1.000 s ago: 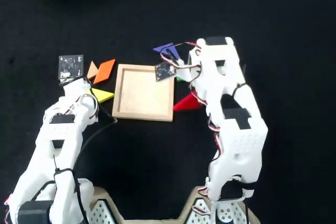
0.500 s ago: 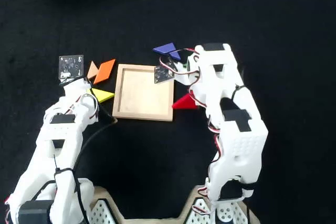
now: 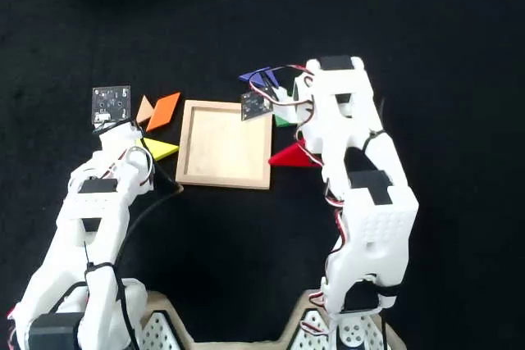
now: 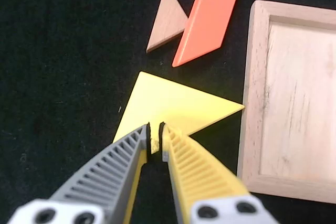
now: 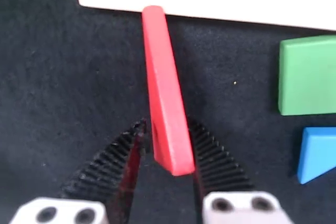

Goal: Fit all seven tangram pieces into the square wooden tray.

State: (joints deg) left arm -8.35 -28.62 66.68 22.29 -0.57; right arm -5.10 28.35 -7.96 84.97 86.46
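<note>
— Item one, the tray?

— Square wooden tray [image 3: 221, 179], flat on the black counter [image 3: 246, 243] between the two arms. Raised rim all round; bare wood inside it. A broad stretch of dark counter runs from its near rim to the arm bases.

— Right side?

— Red triangle [image 3: 291, 156], just beside the tray's right rim, near the front corner. The right tool [image 5: 165, 125] is closing on it, one jaw beside each flat face, so the piece stands on edge. Long axis runs from the tool toward the tray; its far end reaches the rim. Contact there: I can't tell from here. Green piece [image 5: 307, 74] lies flat just beside the same rim, farther back. Blue piece [image 3: 257, 78] sits off the tray's far right corner.

— Left side?

— Yellow triangle [image 4: 173, 106], flat, one sharp tip aimed at the tray's left rim and reaching it. Long edge runs slantwise away from that tip. Left tool [image 4: 154, 128]: jaws drawn nearly together, a thin slit showing, tips over the triangle's near edge.

— Beyond that?

— Orange parallelogram [image 4: 207, 23], long axis slanted, near the tray's far left corner. Small wood-coloured triangle [image 4: 167, 19] just beside it, on the side away from the tray.
</note>
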